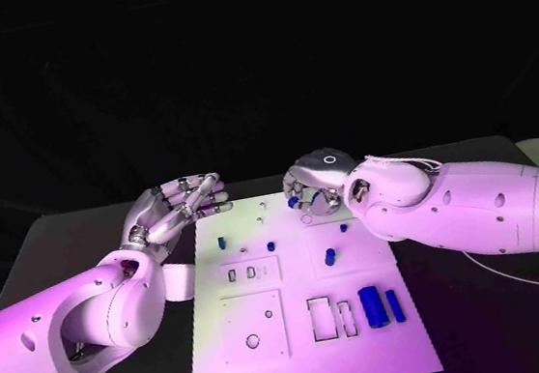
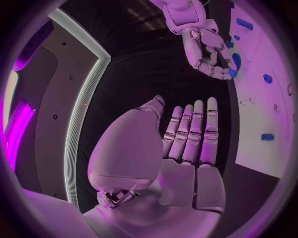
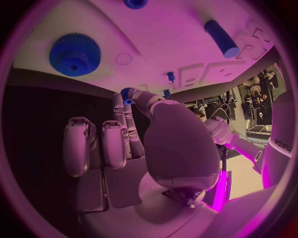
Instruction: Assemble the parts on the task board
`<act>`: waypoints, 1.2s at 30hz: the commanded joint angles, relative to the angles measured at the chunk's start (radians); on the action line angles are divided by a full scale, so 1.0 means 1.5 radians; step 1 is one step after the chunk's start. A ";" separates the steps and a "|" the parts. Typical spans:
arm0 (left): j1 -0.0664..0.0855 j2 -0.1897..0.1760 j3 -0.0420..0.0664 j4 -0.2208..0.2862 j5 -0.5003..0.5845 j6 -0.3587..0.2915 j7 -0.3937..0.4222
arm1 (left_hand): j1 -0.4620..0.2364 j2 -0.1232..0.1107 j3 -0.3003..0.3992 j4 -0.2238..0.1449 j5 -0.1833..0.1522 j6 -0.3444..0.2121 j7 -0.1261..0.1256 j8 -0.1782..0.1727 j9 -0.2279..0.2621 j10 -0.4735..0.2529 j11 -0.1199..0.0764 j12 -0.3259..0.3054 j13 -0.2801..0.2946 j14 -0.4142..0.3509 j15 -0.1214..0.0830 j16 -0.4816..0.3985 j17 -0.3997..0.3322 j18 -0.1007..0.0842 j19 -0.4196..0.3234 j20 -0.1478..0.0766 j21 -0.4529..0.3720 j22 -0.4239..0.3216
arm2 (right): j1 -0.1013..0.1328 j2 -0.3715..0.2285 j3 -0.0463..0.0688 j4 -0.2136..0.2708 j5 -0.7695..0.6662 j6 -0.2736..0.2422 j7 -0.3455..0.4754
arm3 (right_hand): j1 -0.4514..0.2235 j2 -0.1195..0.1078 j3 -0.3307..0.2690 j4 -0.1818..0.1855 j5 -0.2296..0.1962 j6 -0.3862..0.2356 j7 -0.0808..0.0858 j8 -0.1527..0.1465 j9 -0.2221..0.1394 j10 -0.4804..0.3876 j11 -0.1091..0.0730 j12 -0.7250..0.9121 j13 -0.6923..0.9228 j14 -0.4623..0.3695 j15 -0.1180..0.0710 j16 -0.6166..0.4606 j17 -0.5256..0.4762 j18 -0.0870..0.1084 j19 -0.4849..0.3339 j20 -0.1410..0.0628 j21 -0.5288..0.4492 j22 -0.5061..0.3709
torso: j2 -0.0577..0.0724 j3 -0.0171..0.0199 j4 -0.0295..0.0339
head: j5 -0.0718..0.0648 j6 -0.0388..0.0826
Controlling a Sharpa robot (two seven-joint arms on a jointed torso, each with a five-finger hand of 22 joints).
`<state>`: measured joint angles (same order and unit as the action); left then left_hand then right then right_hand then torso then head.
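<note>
The white task board (image 1: pixel 312 346) lies in the middle of the black table. My right hand (image 1: pixel 314 182) hovers over the board's far edge and pinches a small blue part (image 3: pixel 126 94) between thumb and fingertip; the same part (image 2: pixel 231 73) shows at its fingertips in the left wrist view. A blue gear (image 3: pixel 75 53) lies on the board just past that hand. My left hand (image 1: pixel 183 205) hangs by the board's far left corner, its fingers (image 2: pixel 195 129) straight and apart, holding nothing. Two blue cylinders (image 1: pixel 371 303) lie at the near right, with small blue pegs (image 1: pixel 270 245) mid-board.
The board carries rectangular slots (image 1: pixel 321 319) and a raised plate with holes (image 1: pixel 255 328) on its near half. A longer blue cylinder (image 3: pixel 221 38) lies on the board in the right wrist view. Bare black table (image 1: pixel 67 242) flanks the board on both sides.
</note>
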<state>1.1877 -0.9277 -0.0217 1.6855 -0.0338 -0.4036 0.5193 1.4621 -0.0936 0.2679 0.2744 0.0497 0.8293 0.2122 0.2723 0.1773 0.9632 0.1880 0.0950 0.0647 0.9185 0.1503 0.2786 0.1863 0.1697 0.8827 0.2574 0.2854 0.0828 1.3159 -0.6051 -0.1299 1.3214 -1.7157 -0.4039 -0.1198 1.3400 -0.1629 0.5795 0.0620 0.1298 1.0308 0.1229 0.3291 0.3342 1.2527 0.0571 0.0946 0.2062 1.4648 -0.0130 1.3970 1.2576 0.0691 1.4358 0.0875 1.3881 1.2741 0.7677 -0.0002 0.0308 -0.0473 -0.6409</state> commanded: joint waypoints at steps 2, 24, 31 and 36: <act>0.001 0.002 0.001 -0.001 0.003 0.014 0.002 | -0.002 -0.005 0.004 0.001 0.001 0.000 0.019 -0.003 -0.001 0.000 0.004 -0.005 -0.001 0.003 0.002 -0.005 0.001 0.010 0.006 0.001 -0.002 -0.001 | 0.000 0.022 0.001 -0.024 0.010 -0.047 -0.011 | 0.004 0.010 0.001 -0.002 0.002 0.003 -0.003 0.003 0.025 -0.001 0.000 -0.003 -0.001 0.031 -0.005 0.001 -0.001 -0.005 -0.003 -0.002 -0.003 0.001 | 0.002 -0.0002 -0.0012 | 0.001 0.002; 0.006 0.009 0.001 -0.005 0.004 0.015 0.003 | -0.001 -0.005 0.005 0.001 0.002 0.000 0.019 -0.004 -0.001 0.000 0.004 -0.006 -0.001 0.003 0.002 -0.006 0.001 0.010 0.005 0.001 -0.002 -0.001 | -0.011 0.115 0.002 -0.117 0.020 -0.018 -0.004 | -0.001 0.007 0.000 -0.003 -0.007 -0.002 -0.003 0.004 0.030 -0.003 0.000 -0.005 0.001 0.032 -0.004 0.004 0.003 -0.006 -0.001 -0.001 0.001 0.007 | 0.006 -0.0017 0.0020 | 0.011 0.004; 0.009 0.009 0.002 -0.003 0.004 0.015 0.003 | -0.001 -0.005 0.005 0.001 0.002 0.000 0.019 -0.004 -0.001 0.000 0.004 -0.006 -0.001 0.003 0.002 -0.006 0.001 0.010 0.005 0.001 -0.002 -0.001 | -0.014 0.121 0.002 -0.129 0.019 -0.013 -0.007 | -0.002 0.007 0.000 -0.003 -0.008 -0.003 -0.002 0.004 0.031 -0.004 0.001 -0.005 0.001 0.032 -0.004 0.004 0.003 -0.006 -0.002 -0.001 0.000 0.006 | 0.008 -0.0017 0.0012 | 0.013 0.003; 0.010 0.010 0.002 -0.004 0.004 0.013 0.003 | -0.001 -0.005 0.005 0.001 0.001 0.000 0.019 -0.004 -0.001 0.001 0.004 -0.006 -0.001 0.002 0.002 -0.007 0.001 0.010 0.005 0.001 -0.003 -0.002 | -0.014 0.126 0.002 -0.136 0.016 -0.015 -0.008 | -0.002 0.007 0.001 -0.003 -0.009 -0.004 -0.002 0.004 0.031 -0.004 0.001 -0.006 0.001 0.032 -0.004 0.004 0.003 -0.006 -0.002 -0.001 0.000 0.005 | 0.008 -0.0017 0.0018 | 0.016 0.005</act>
<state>1.2007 -0.9156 -0.0199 1.6777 -0.0312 -0.3985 0.5177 1.4621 -0.0936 0.2708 0.2773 0.0497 0.8293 0.2121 0.2724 0.1776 0.9632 0.1879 0.0892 0.0647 0.9185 0.1503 0.2747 0.1860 0.1696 0.8827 0.2574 0.2854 0.0806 1.2956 -0.4190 -0.1276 1.1181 -1.6827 -0.4408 -0.1267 1.3389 -0.1619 0.5787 0.0618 0.1212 1.0284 0.1215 0.3297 0.3342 1.2522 0.0575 0.0905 0.2062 1.4648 -0.0129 1.3970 1.2615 0.0691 1.4358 0.0877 1.3880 1.2822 0.7789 -0.0029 0.0328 -0.0251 -0.6353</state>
